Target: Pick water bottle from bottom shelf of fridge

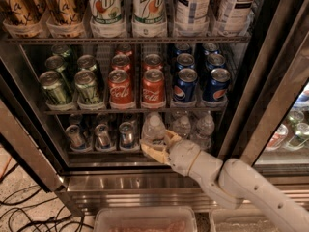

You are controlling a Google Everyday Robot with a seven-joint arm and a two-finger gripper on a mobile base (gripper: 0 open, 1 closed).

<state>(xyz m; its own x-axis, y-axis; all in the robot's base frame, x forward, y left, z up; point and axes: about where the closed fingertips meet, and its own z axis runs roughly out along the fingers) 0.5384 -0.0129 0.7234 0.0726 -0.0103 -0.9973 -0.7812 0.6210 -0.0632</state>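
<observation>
Nearest the camera, a clear plastic bin [145, 220] sits along the bottom edge, with loose black cables [29, 211] on the speckled floor to its left. A smooth white robot arm [256, 190] rises from the lower right corner and reaches up and to the left, over the brushed steel sill [130, 181] of a large stainless-steel fridge [26, 151] whose door stands open.

At the arm's tip, a cream-coloured two-finger gripper [157, 148] is just inside the fridge, at the front edge of the bottom shelf [96, 157], a dark wire rack. It sits against the lower body of the water bottle [153, 128], a small clear plastic bottle with a white cap and pale label. Whether the gripper is clamped on the bottle or only set around it cannot be told.

The bottle stands upright with its long axis vertical, at the front of the middle lane. It rises just above and behind the gripper, in line with the arm's reach. Pulling it out would likely mean drawing back down and to the right, towards the sill.

Two similar clear bottles [193, 125] stand just to its right. Silver-topped cans [101, 135] fill the lanes to its left.

Further up, a rack holds green cans [72, 81], red Coca-Cola cans [137, 85] and blue Pepsi cans [200, 81]. 7up cans [128, 8] stand above those.
</observation>
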